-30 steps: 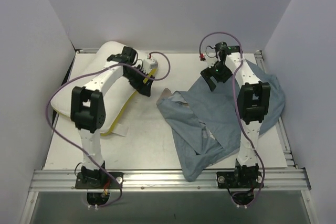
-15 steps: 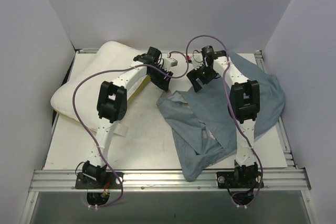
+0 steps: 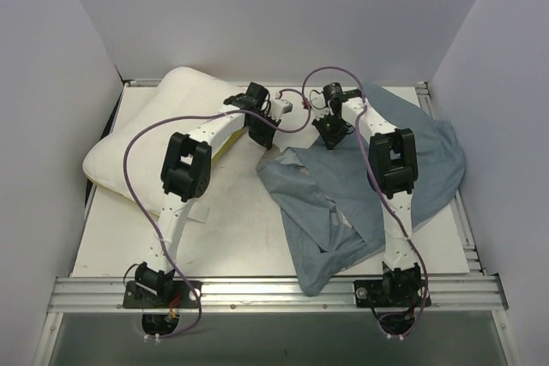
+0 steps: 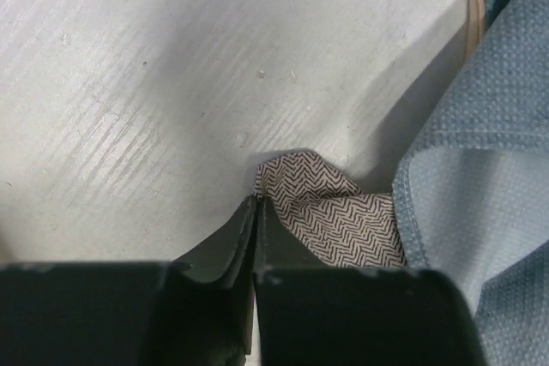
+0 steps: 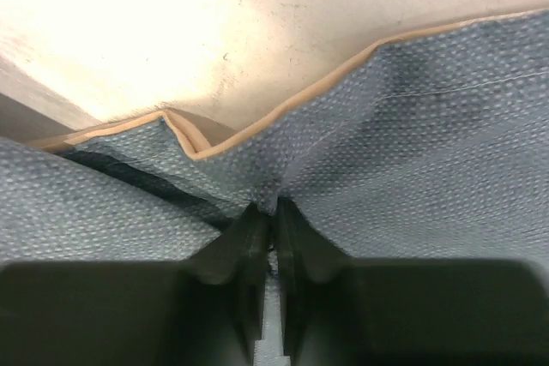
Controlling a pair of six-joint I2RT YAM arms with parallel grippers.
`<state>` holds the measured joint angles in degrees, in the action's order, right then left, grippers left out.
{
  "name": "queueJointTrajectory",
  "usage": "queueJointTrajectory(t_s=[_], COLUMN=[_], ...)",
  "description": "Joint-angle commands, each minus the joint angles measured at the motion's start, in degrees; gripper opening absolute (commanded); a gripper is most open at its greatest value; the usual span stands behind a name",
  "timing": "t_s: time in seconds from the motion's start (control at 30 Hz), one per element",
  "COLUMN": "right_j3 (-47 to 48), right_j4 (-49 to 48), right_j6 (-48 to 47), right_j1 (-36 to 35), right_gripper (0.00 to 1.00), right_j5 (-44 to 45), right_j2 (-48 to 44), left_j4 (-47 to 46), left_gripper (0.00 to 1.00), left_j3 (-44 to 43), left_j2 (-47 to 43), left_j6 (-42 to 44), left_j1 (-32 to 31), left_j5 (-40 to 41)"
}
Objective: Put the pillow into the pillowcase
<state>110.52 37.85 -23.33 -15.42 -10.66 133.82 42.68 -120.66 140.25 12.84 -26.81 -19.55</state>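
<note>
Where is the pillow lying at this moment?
In the top view the pillow lies at the far left corner of the table, partly under the left arm, with the pillowcase crumpled to its right.

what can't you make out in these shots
- Left wrist view: whether the left gripper has caught the herringbone corner of the pillowcase; its closed jaws hide the contact.
- Right wrist view: how deep the cloth sits in the right gripper; its shut jaws cover it.
- Top view: the yellow band of the pillow, mostly under the left arm.
- Top view: the pillowcase mouth, lost in folds and under the right arm.
</note>
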Motion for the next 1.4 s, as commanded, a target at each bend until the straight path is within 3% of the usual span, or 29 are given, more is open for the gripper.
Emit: queueJointTrajectory(t_s=[0.0,0.3,0.53,0.57,0.6,0.63,0.73,0.83,0.9,0.93,0.97,1.0,1.07,1.23,1.37], right_j3=[-0.3,-1.0,-2.6,-1.8,-1.2,-0.2,5.9,11.5,13.2,13.3,12.9,12.0,7.4,-3.7,-11.0], right_j4=[2.0,1.8,0.4,-0.1,-0.5,-0.9,-1.1,-1.1,-1.0,-1.0,-0.9,-0.8,-0.6,2.8,8.3], right_j6=[0.7,6.9,6.0,6.7,8.3,9.1,11.5,13.1,13.3,13.1,12.4,11.8,10.1,7.8,8.0], right_j1=[0.0,10.0,13.9,13.9,13.8,13.8,13.1,12.5,12.0,11.8,11.7,11.6,11.5,11.3,11.1], right_gripper=[0.00,0.00,0.00,0.00,0.00,0.00,0.00,0.02,0.15,0.28,0.60,0.72,0.90,0.99,0.99], right_j5=[3.3,0.6,2.5,3.3,3.4,3.9,7.0,8.2,9.0,9.2,9.6,10.2,10.5,7.9,-0.7], right_j2=[0.5,-9.6,-10.6,-9.4,-8.5,-7.6,-2.7,1.0,2.1,1.9,0.7,-0.6,-5.3,-16.8,-24.2], left_j4=[2.2,8.2,14.3,14.6,14.5,14.2,13.2,12.4,11.0,11.0,11.0,11.1,11.2,13.0,18.0], left_gripper=[0.03,0.00,0.00,0.03,0.14,0.34,0.52,0.57,0.62,0.71,0.78,0.90,0.97,0.97,0.97], left_j3=[1.8,10.6,17.3,17.0,16.8,16.8,15.1,13.3,12.6,12.2,12.1,12.1,11.4,1.1,-8.8], left_j2=[-1.6,-17.5,-25.4,-25.5,-26.2,-26.5,-27.0,-26.9,-26.9,-26.9,-26.9,-26.8,-26.6,-17.9,-9.4], left_j6=[0.4,-1.7,-6.3,-7.8,-9.6,-9.7,-10.1,-10.1,-9.2,-8.3,-5.8,-4.2,-0.8,1.9,3.9], left_j1=[0.0,8.7,11.6,11.6,11.6,11.5,11.6,13.2,15.1,15.3,15.2,15.4,15.8,19.1,21.4], left_j5=[2.1,3.0,4.4,4.9,4.9,5.5,9.4,10.2,6.8,5.4,5.7,5.7,8.1,17.1,14.5])
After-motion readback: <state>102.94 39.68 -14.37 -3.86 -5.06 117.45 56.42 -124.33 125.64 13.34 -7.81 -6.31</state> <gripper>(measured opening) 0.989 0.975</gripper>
